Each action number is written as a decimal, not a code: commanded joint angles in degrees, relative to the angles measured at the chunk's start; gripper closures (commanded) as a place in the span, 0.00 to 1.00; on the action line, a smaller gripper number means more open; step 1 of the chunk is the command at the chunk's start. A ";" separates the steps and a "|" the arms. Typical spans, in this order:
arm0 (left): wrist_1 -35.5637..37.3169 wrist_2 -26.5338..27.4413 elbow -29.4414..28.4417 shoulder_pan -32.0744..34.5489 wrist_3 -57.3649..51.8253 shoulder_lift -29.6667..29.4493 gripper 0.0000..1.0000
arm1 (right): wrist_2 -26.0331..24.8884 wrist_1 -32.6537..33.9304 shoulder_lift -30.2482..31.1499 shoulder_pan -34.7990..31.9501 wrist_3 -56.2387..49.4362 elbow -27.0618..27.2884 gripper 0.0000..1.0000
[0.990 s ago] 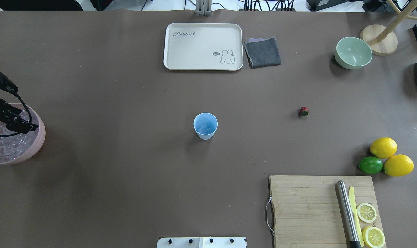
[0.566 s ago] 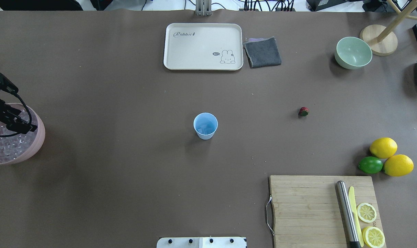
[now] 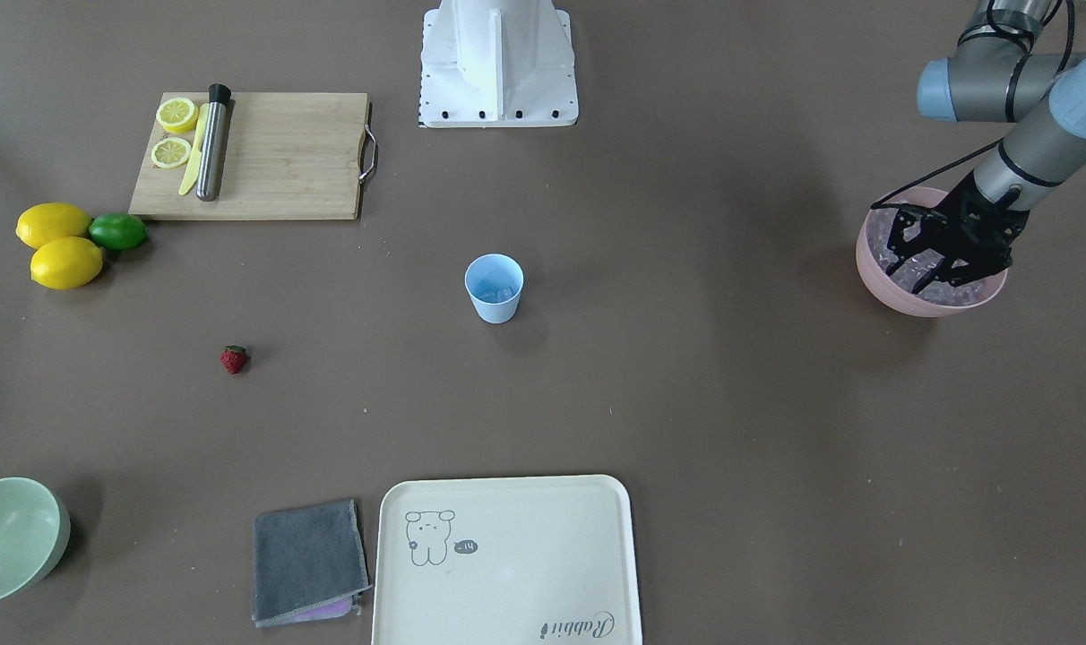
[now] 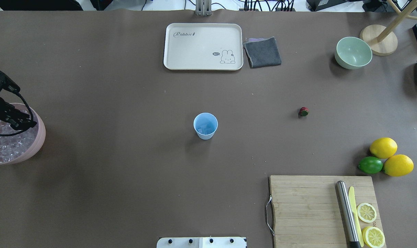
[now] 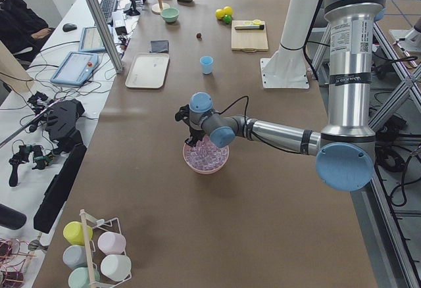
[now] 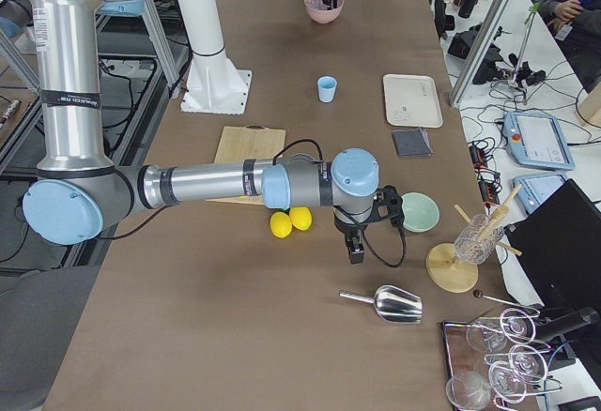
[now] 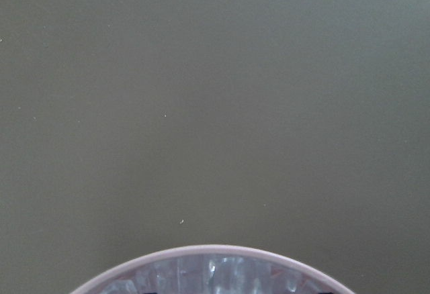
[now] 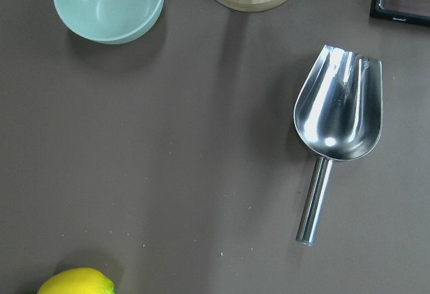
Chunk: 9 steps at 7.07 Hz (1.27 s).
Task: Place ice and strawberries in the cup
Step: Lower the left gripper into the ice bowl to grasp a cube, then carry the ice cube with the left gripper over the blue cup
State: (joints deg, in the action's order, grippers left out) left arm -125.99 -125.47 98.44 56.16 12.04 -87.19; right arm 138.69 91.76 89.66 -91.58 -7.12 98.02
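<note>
The left gripper (image 3: 940, 267), half open, sits in the bowl's (image 3: 868, 260) ice (image 3: 960, 288), well apart from the cup (image 3: 495, 288); the strawberry (image 3: 233, 359) lies beyond it. Slick cubes may squirt out when the fingers close. Whether the right gripper (image 6: 356, 250) is wide or narrow cannot be told.

This is a robotics lab. The left arm (image 5: 283, 132) and right arm (image 6: 207, 184), grey with blue joints, share a white pedestal (image 3: 498, 63) on a long brown-covered tabletop (image 4: 126, 172). At the left of the exterior left view, a white bench holds a tablet (image 5: 72, 68), a keyboard (image 5: 107, 5) and tangled cables (image 5: 39, 104) beside an aluminium post (image 5: 99, 22).
</note>
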 commanded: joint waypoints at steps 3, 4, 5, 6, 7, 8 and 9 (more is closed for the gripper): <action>0.22 -0.21 0.35 0.00 -0.35 0.52 1.00 | 0.00 0.09 -0.02 0.00 0.00 0.33 0.00; 0.22 -2.04 0.44 0.44 -0.43 0.70 1.00 | 0.00 0.09 0.07 -0.09 0.00 0.33 0.00; 0.22 -3.71 0.79 1.31 -1.57 0.79 1.00 | 0.00 0.00 0.42 0.00 0.00 0.41 0.00; 0.22 -3.90 1.05 2.62 -3.23 1.23 1.00 | 0.00 0.00 0.51 -0.09 0.00 0.41 0.00; 0.22 -4.51 1.92 4.47 -5.77 3.14 1.00 | 0.00 0.09 0.51 -0.09 0.00 0.41 0.00; 0.31 -7.91 2.28 7.18 -8.23 4.38 1.00 | 0.00 0.00 0.60 -0.09 0.00 0.41 0.00; 0.39 -9.25 3.33 9.21 -9.47 5.35 1.00 | 0.09 0.00 0.69 0.00 0.00 0.41 0.00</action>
State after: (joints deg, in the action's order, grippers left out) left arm -125.69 -132.51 100.75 62.69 4.64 -83.20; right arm 138.71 91.78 90.25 -91.65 -7.12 98.43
